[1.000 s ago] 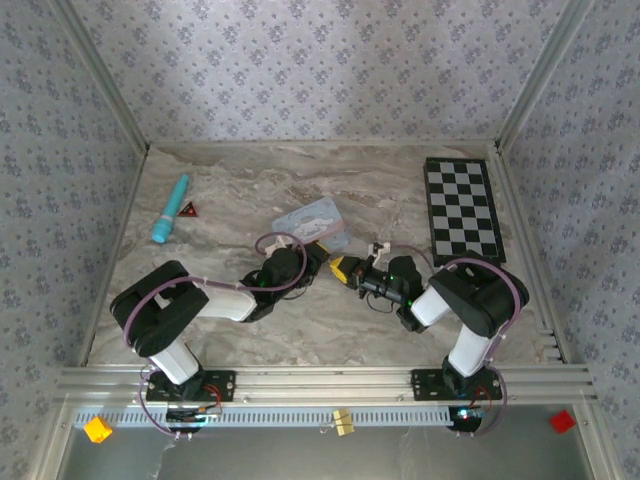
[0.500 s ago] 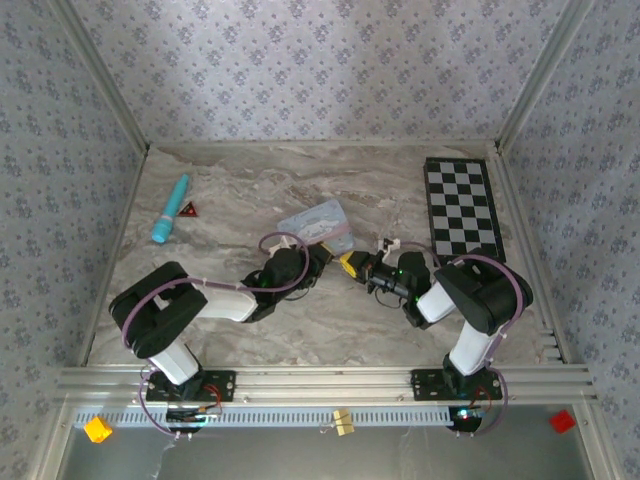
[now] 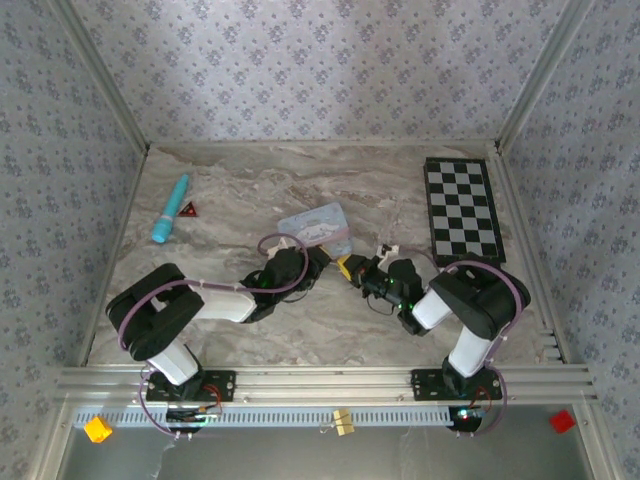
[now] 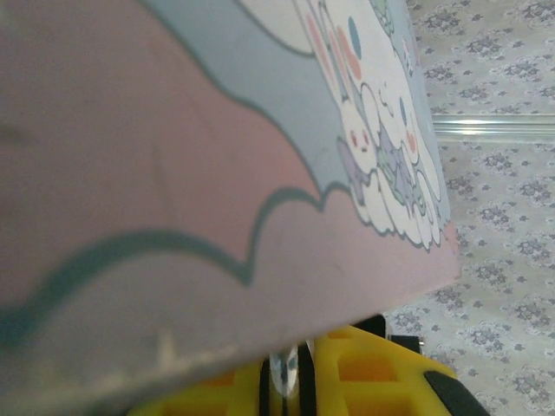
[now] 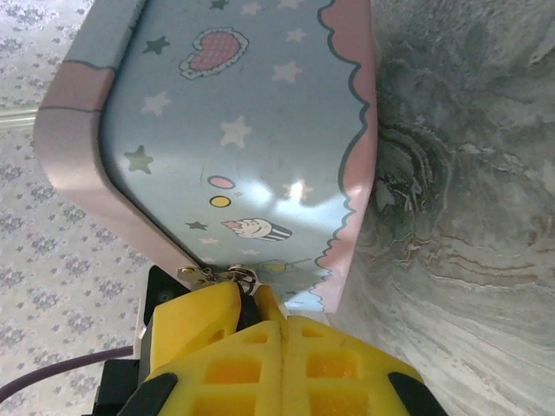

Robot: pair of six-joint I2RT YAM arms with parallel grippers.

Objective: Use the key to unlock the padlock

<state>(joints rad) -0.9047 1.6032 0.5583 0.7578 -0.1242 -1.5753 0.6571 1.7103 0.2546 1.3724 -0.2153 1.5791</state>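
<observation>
Right wrist: right gripper (image 5: pixel 260 302) lies low against the tin (image 5: pixel 243 130), fingers pressed together, contents unclear.

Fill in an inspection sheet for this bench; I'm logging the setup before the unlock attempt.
Surface: marble-patterned table.
Job's things: small silvery ring at the corner of the pale blue tin; cannot tell if it is the padlock's loop.
Clutter: teal tube, red-and-black triangle, chessboard.
Grippers: left gripper shut on a thin silvery piece under the tin; right gripper shut, tips at the ring.
Cables: purple cable along each arm.
Surroundings: patterned walls; metal rail; yellow block; red block.
</observation>
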